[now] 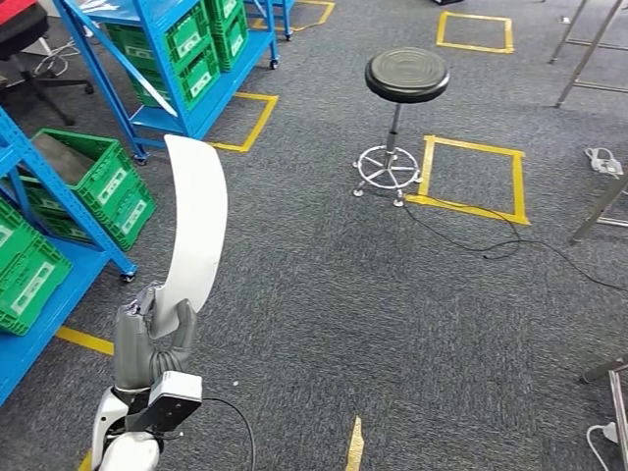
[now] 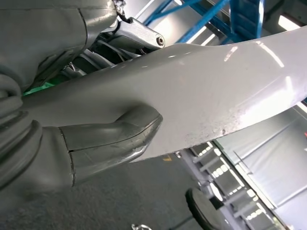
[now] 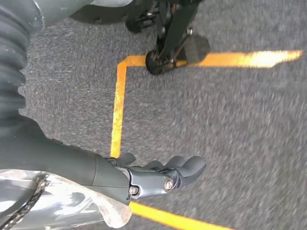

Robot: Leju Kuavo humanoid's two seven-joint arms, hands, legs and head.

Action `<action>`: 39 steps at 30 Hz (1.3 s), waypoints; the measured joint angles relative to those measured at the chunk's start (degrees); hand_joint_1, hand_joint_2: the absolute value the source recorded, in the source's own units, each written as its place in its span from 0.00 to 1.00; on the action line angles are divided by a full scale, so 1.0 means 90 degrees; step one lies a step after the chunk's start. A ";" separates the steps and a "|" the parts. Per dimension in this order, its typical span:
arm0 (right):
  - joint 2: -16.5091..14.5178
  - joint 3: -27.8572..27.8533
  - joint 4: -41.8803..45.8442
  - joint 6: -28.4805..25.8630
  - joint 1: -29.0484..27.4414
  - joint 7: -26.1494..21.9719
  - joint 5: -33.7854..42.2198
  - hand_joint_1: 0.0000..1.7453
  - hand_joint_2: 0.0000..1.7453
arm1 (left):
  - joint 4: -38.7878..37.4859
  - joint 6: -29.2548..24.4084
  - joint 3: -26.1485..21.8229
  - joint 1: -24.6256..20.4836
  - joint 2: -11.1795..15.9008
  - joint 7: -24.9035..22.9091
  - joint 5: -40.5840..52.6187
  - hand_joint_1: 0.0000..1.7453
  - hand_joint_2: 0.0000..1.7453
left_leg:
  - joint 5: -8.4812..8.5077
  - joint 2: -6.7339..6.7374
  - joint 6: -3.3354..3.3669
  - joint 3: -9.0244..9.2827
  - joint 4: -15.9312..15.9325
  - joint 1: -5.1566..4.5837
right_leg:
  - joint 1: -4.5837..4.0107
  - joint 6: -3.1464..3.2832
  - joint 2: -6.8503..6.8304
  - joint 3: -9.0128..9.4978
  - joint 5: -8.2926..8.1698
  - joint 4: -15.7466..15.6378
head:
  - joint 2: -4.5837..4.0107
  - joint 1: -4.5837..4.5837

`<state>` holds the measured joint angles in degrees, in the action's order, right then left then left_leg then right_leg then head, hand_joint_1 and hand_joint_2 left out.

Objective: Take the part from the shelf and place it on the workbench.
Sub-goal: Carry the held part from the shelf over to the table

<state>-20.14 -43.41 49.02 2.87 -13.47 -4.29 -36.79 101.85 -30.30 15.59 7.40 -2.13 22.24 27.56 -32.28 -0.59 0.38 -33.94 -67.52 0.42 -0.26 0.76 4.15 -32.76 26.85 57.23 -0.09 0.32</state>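
- Beside the blue shelf (image 1: pixel 44 211) with its green crates (image 1: pixel 111 186), the robot's left hand (image 1: pixel 152 339) grips a long, curved white part (image 1: pixel 194 221) by its lower end, the rest rising upright and bowing over the grey carpet (image 1: pixel 334 324).
- Seen from the left wrist, a thick grey thumb (image 2: pixel 112 143) presses flat on the part's smooth face (image 2: pixel 203 91), with the darker fingers behind it; most of the panel stands beyond the grip, unsupported.
- Down at the robot's side, the right hand (image 3: pixel 159 175) hangs over yellow floor tape (image 3: pixel 117 105), fingers stretched out loosely and holding nothing.
- Away from the shelf, a black round stool (image 1: pixel 405 78) stands on the carpet beside a yellow taped square (image 1: pixel 474 182), and a thin cable (image 1: pixel 474 240) trails past it.
- Risk, as judged: with the grip at one end of a glossy panel, the part could swivel or slide between thumb and fingers while it is carried; its high tip could also clip the shelf frame on a turn, and the cable looks like a snag for the feet.
- Only the metal legs of benches can be made out, so the drop-off point cannot be told.
- Hard to tell: how far the fingers wrap behind the part, and how its far end finishes, since the left wrist picture cuts it off.
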 joint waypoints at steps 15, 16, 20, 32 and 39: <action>0.0023 -0.0106 -0.0029 0.0063 0.0020 -0.0046 -0.0093 0.00 1.00 | -0.0002 0.0038 -0.0043 -0.0029 -0.0012 0.0313 -0.0112 1.00 1.00 | 0.0436 0.0514 0.0159 0.0465 0.1212 0.0009 | 0.0181 -0.0439 -0.0554 -0.0651 0.0339 0.1139 | 0.0001 0.0066; 0.0023 -0.0106 -0.0029 0.0070 0.0027 -0.0052 -0.0105 0.00 1.00 | -0.0002 0.0037 -0.0044 -0.0030 -0.0012 0.0337 -0.0117 1.00 1.00 | 0.0415 0.0586 0.0122 0.0474 0.1201 0.0004 | 0.0180 -0.0455 -0.0699 -0.0393 0.0205 0.0701 | 0.0001 0.0072; 0.0023 -0.0104 -0.0027 0.0090 0.0042 -0.0086 -0.0137 0.00 1.00 | 0.0000 0.0035 -0.0045 -0.0048 -0.0010 0.0395 -0.0124 1.00 1.00 | 0.0369 0.0808 -0.0044 0.0505 0.1160 -0.0034 | 0.0135 -0.0292 -0.0819 -0.0042 0.0085 0.0080 | 0.0000 0.0044; 0.0019 -0.0123 -0.0035 0.0072 0.0056 -0.0149 -0.0277 0.00 1.00 | 0.0000 -0.0036 -0.0046 -0.0029 0.0008 0.0571 -0.0149 1.00 1.00 | 0.0265 -0.0225 0.0103 0.0211 0.0567 -0.0044 | -0.0011 -0.0012 0.0132 -0.0089 -0.0027 0.0060 | 0.0000 -0.0005; 0.0026 -0.0250 -0.0077 0.0113 0.0085 -0.0285 -0.0514 0.00 1.00 | 0.0000 -0.0052 -0.0039 -0.0115 0.0026 0.0665 -0.0081 1.00 1.00 | 0.0483 -0.0131 0.0184 0.0426 0.1213 -0.0038 | 0.0015 -0.0206 0.0006 -0.0443 0.0126 0.0400 | 0.0000 0.0027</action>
<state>-19.91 -45.67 48.33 3.89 -12.70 -6.85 -41.41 101.85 -30.77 15.23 6.36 -1.89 28.23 26.84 -27.93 -1.77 2.04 -30.10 -56.61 0.08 -0.12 -1.09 4.20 -36.74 27.99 60.83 -0.09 0.56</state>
